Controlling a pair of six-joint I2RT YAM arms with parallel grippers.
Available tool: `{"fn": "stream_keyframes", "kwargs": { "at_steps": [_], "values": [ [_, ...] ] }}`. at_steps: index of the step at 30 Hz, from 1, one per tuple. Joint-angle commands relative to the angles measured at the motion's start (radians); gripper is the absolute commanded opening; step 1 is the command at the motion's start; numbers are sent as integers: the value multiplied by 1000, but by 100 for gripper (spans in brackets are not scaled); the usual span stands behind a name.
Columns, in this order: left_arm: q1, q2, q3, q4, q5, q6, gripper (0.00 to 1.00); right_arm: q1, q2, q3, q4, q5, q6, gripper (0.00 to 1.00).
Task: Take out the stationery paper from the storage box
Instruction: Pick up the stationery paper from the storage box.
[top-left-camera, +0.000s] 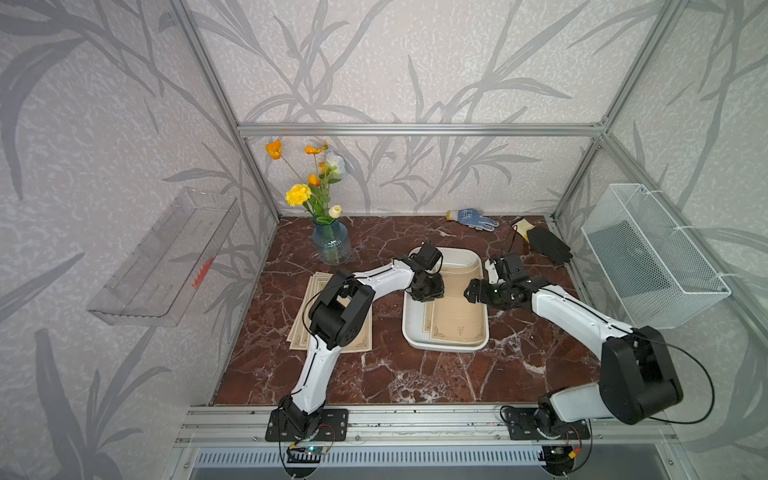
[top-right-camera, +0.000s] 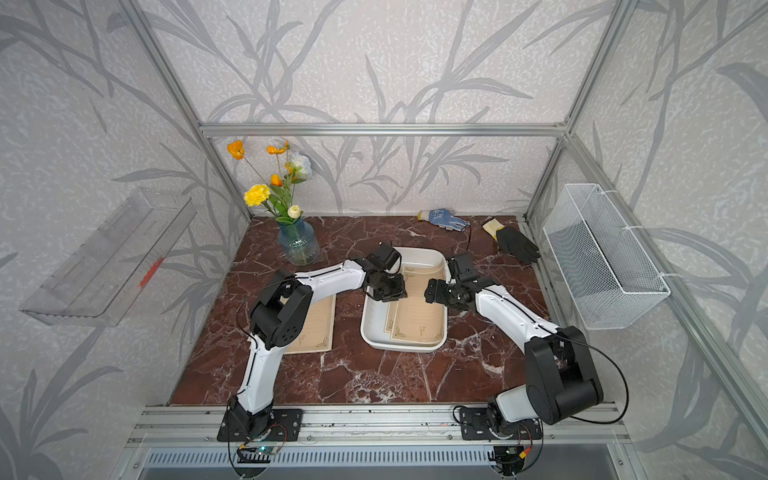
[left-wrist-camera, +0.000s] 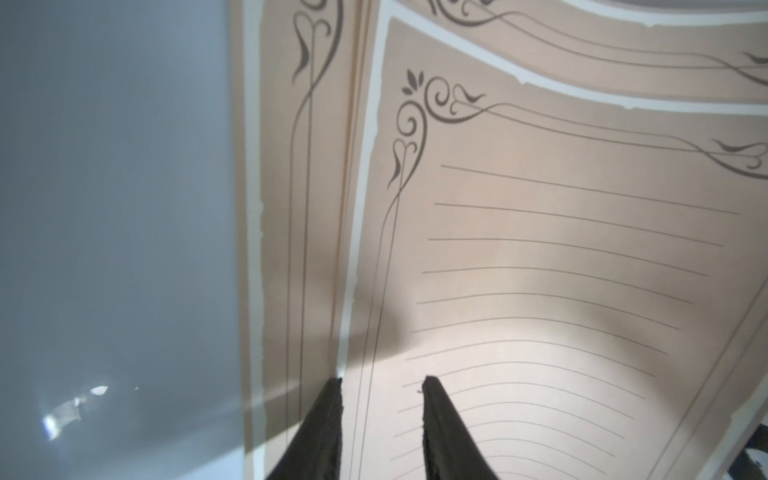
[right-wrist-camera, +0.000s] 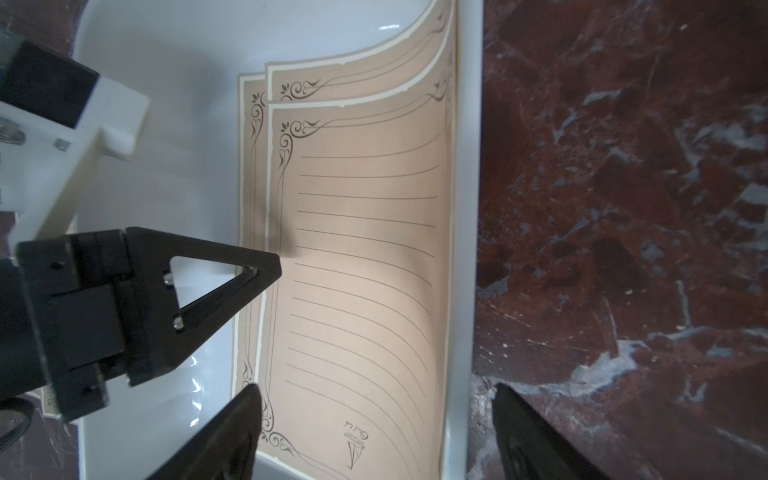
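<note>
- Now the left gripper (left-wrist-camera: 382, 380), jaws a little apart, straddles the top sheet's (left-wrist-camera: 540, 249) side edge; close on that sheet alone.
- The paper (top-left-camera: 457, 316) lies in the box (top-left-camera: 440, 348), centre of both top views; lift slowly.
- Right gripper (right-wrist-camera: 376, 386) gapes, empty, beside it.

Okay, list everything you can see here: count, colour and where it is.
storage box: one, white, table centre
stationery paper: at least three sheets, tan, in the storage box
loose sheets: small stack, tan, on table left of box
table: one, red-brown marble
vase: one, blue glass, back left, with flowers
patterned glove: one, blue-white, back wall
black glove: one, black, back right
wire basket: one, white, right wall
shelf: one, clear, left wall
left tool: one, black, slightly open, tips on top sheet
right tool: one, black, wide open, straddling box's right wall
</note>
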Motion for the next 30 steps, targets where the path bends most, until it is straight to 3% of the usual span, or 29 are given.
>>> {"fn": "stream_keyframes", "kwargs": {
  "at_steps": [1,7,15,30],
  "values": [
    [4,24,-60,-53,0,-11,33,-1,-55,31,-35,18,-28,83],
    [9,24,-88,-4,40,-41,31,0,-8,51,-40,-23,-24,82],
    [9,37,-98,20,98,-52,30,3,15,58,-37,9,-24,83],
    [7,28,-108,19,86,-49,30,26,11,70,-18,-37,-16,77]
  ]
}}
